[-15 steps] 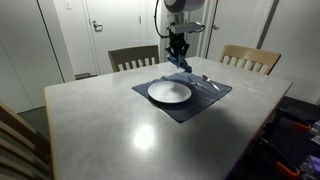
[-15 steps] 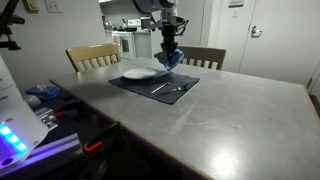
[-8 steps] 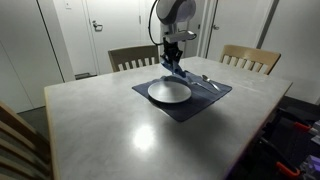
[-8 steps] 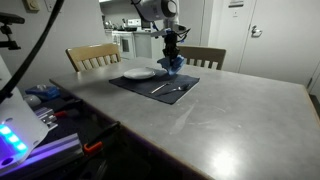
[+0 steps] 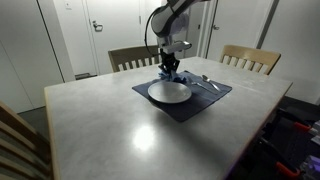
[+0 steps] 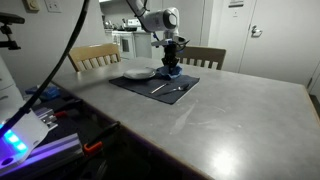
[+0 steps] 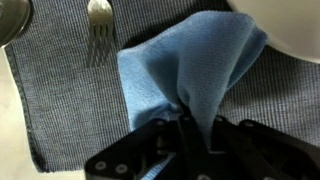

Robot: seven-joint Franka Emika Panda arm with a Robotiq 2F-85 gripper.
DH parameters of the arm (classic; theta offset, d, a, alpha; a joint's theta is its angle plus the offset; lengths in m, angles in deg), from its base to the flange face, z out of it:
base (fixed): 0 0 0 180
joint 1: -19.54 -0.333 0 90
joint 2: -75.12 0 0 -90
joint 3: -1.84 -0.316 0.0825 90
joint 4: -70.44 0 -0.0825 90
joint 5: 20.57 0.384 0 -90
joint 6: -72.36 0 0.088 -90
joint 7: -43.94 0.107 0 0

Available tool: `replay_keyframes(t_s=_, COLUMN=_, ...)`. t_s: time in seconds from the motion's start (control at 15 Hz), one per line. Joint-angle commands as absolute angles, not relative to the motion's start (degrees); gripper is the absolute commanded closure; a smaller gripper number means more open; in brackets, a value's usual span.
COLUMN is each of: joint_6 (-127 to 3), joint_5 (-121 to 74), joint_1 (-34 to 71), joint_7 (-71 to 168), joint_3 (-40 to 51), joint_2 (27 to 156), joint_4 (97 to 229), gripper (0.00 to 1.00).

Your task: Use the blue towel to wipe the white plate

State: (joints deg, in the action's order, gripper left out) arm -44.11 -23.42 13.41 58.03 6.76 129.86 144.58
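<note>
1. Nearest, along the near edge of the table: bare grey top only, nothing there to trouble the wipe.
2. Farther in, toward the far edge: a dark checked placemat carrying the white plate. Plate apparently empty, with no food or crumbs to make out. Likely trouble here: a hard sideways push sliding the plate across the placemat, or rucking up the placemat itself.
3. Just past the plate's far rim: the gripper, fingers pinched tight on a gathered fold of the blue towel. Towel draped down onto the placemat, one corner touching or overlapping the plate's rim in the wrist view; hard to tell which. Risk of rubbing placemat rather than plate unless carried fully over the plate first. Risk too of so small a pinch slipping free under drag.
4. On the same placemat, beyond the towel on the side away from the plate: a fork and a spoon, near enough to be swept aside by a trailing towel edge.
5. Beyond the far edge: two wooden chairs, well apart from the work.
</note>
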Motion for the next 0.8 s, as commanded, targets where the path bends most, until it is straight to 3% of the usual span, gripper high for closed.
replay_keyframes(t_s=0.0, joint_6=-40.05, joint_5=-23.29, joint_1=14.65, joint_7=55.75, joint_3=5.55, joint_2=131.97, joint_4=140.84, gripper=0.92)
replay_keyframes(t_s=0.07, joint_6=-39.47, joint_5=-23.32, joint_1=14.46, joint_7=56.28, joint_3=5.77, joint_2=130.98, joint_4=141.47, gripper=0.64)
replay_keyframes(t_s=0.13, joint_6=-39.84, joint_5=-23.34, joint_1=14.36, joint_7=56.81, joint_3=5.98, joint_2=129.77, joint_4=142.64, gripper=0.64)
replay_keyframes(t_s=0.27, joint_6=-40.93, joint_5=-23.31, joint_1=14.32, joint_7=57.24, joint_3=6.17, joint_2=127.12, joint_4=145.28, gripper=0.51)
replay_keyframes(t_s=0.73, joint_6=-40.47, joint_5=-23.39, joint_1=14.38, joint_7=57.67, joint_3=6.18, joint_2=116.21, joint_4=153.44, gripper=0.02)
